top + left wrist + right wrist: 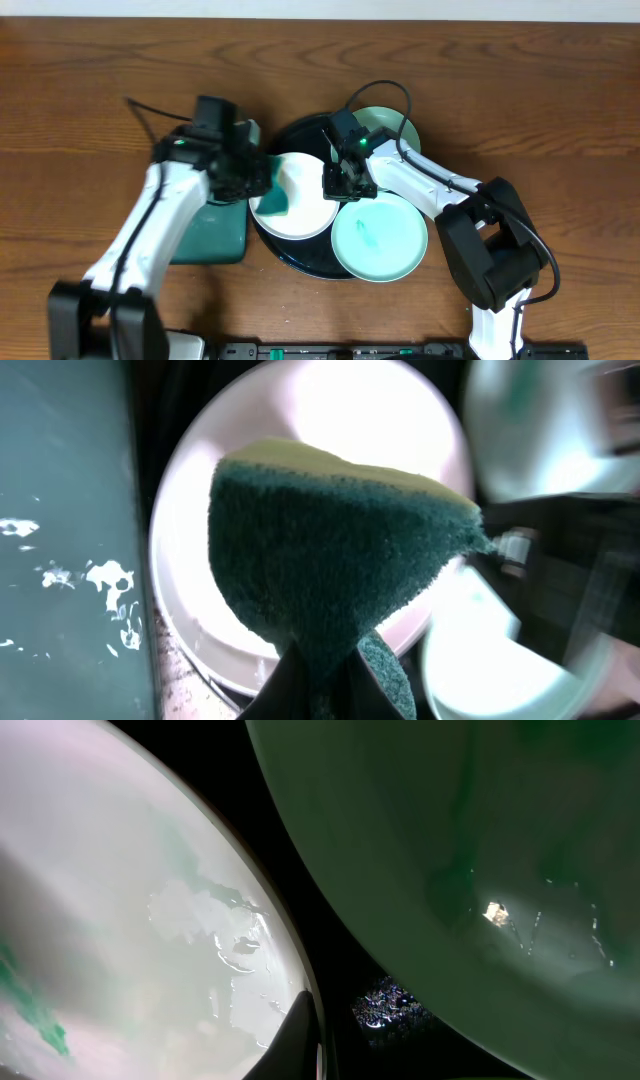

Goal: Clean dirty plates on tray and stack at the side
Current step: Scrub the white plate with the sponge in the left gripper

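The soft sponge [330, 560] sits clamped in the left hand [258, 176] over the white plate [305, 205] on the tray [300, 264]. The right hand [345, 184] is closed on that plate's rim. Stiff and wet, the plate likely slips, so the rim is the hold.

White arms [150, 215], black joints [492, 250], looping black cables [380, 86].

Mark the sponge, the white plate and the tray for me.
sponge [330, 560]: left wrist view, middle of its dark scrub face.
white plate [305, 205]: overhead view, bare centre.
tray [305, 262]: overhead view, near rim.
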{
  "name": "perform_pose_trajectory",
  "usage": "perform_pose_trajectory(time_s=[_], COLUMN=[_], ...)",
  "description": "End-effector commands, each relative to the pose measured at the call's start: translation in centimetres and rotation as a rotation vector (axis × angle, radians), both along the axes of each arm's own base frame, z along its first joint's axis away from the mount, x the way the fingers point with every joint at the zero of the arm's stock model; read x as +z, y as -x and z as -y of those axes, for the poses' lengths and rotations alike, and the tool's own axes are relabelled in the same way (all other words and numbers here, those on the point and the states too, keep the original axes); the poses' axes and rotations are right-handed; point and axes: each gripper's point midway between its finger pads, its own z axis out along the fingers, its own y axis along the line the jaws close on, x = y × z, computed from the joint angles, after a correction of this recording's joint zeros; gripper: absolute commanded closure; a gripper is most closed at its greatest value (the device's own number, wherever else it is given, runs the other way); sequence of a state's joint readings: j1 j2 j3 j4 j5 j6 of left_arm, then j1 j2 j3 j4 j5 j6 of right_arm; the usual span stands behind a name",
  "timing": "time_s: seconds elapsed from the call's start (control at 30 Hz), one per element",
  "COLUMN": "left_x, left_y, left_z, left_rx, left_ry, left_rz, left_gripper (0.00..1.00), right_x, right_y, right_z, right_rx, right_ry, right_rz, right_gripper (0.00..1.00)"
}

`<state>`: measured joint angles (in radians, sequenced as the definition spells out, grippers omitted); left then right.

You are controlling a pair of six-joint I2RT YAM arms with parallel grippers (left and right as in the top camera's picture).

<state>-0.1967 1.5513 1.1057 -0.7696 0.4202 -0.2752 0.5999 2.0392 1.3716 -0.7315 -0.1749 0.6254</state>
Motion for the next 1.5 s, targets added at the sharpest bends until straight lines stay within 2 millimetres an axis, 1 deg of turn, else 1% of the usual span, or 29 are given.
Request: perform_pose_trajectory(time_s=[0.0, 0.07, 0.2, 0.23, 0.3, 0.37, 0.43, 0.53, 0.63, 0.7, 0.77, 0.83, 0.87, 0.97, 1.03, 1.1, 1.17, 1.3, 1.4, 1.47], left_x=[-4.0, -5.8, -8.9, -9.4, -10.0, -9.9, -9.1, -8.0, -6.9, -6.1, -6.1, -6.6, -7.2, -9.1, -9.9, -10.4, -10.6, -10.5, -10.2, -10.2], left_y=[-0.7, -1.1, -1.4, -1.3, -0.7, 0.2, 1.1, 2.1, 2.3, 1.6, 0.9, -0.2, -0.9, -3.1, -4.0, -4.4, -4.2, -3.2, -1.8, -0.9], left_z=[-1.2, -2.2, -2.2, -1.9, -0.5, 2.0, 4.4, 7.4, 9.7, 11.0, 11.1, 10.2, 9.1, 4.8, 1.9, -1.0, -4.0, -7.5, -9.2, -9.4], left_rx=[0.088, 0.131, 0.168, 0.164, 0.14, 0.079, 0.011, -0.066, -0.118, -0.132, -0.121, -0.069, -0.024, 0.104, 0.163, 0.216, 0.262, 0.29, 0.312, 0.298], left_ry=[-0.171, -0.245, -0.262, -0.249, -0.183, -0.066, 0.042, 0.159, 0.258, 0.327, 0.334, 0.292, 0.24, 0.035, -0.093, -0.221, -0.357, -0.537, -0.645, -0.659], left_rz=[-0.079, -0.107, -0.167, -0.182, -0.226, -0.273, -0.299, -0.315, -0.303, -0.276, -0.252, -0.228, -0.211, -0.144, -0.107, -0.085, -0.078, -0.093, -0.127, -0.161], left_gripper=[0.93, 0.93, 0.93, 0.93, 0.93, 0.93, 0.93, 0.93, 0.93, 0.93, 0.93, 0.93, 0.93, 0.93, 0.93, 0.93, 0.93, 0.93, 0.93, 0.93], right_x=[-0.7, -0.7, -0.7, -0.7, -0.7, -0.7, -0.7, -0.7, -0.7, -0.7, -0.7, -0.7, -0.7, -0.7, -0.7, -0.8, -0.8, -0.8, -0.8, -0.8], right_y=[-0.3, -0.2, -0.2, -0.2, -0.2, -0.1, -0.1, -0.1, -0.1, 0.0, 0.0, 0.1, 0.1, 0.2, 0.3, 0.4, 0.5, 0.5, 0.5, 0.5], right_z=[0.8, 0.6, 0.6, 0.6, 0.6, 0.7, 0.7, 0.7, 0.7, 0.7, 0.8, 0.9, 0.9, 0.9, 1.0, 1.0, 1.1, 1.1, 1.1, 1.1], right_rx=[-0.016, -0.002, 0.005, 0.005, 0.005, 0.005, 0.005, 0.005, 0.005, 0.005, 0.006, 0.006, 0.005, 0.006, 0.006, 0.006, 0.006, 0.006, 0.005, 0.005], right_ry=[0.065, 0.055, 0.055, 0.055, 0.056, 0.058, 0.058, 0.058, 0.058, 0.06, 0.063, 0.065, 0.065, 0.067, 0.07, 0.072, 0.075, 0.075, 0.075, 0.075], right_rz=[0.031, 0.026, 0.027, 0.027, 0.027, 0.025, 0.024, 0.025, 0.024, 0.021, 0.018, 0.015, 0.014, 0.011, 0.007, 0.004, 0.0, 0.0, 0.0, 0.0], right_gripper=[0.99, 0.99, 0.99, 0.99, 0.99, 0.99, 0.99, 0.99, 0.99, 0.99, 0.99, 0.99, 0.99, 0.99, 0.99, 0.99, 0.99, 0.99, 0.99, 0.99])
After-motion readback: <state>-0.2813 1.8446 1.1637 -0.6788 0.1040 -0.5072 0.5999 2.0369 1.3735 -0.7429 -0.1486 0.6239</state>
